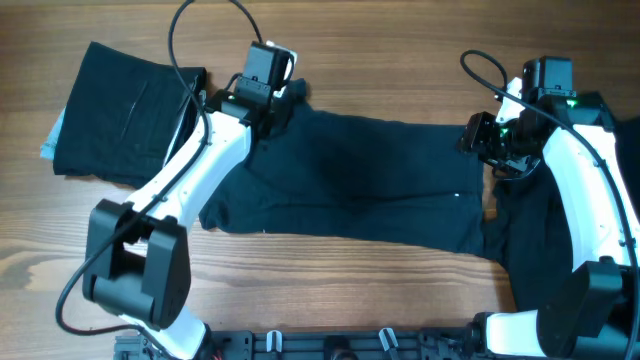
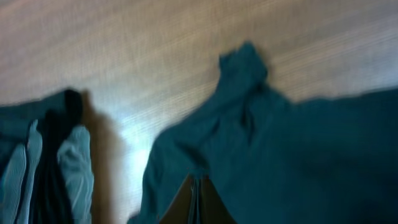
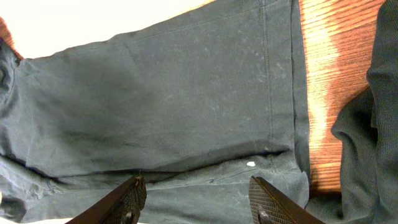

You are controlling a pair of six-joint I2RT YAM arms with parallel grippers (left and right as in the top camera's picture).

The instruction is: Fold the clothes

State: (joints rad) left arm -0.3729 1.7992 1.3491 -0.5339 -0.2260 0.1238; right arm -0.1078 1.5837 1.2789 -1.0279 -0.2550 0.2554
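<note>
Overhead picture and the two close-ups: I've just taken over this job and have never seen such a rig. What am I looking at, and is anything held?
The overhead picture looks down on a wooden table with two white robot arms, each ending in a two-finger gripper. The close-ups come from a camera on each wrist. A dark shirt lies spread in the middle, a folded one sits at the far left, and more dark cloth lies under the right arm. The left gripper is shut, holding nothing, above the spread shirt's corner. The right gripper hangs open over the shirt's other end, holding nothing.
</note>
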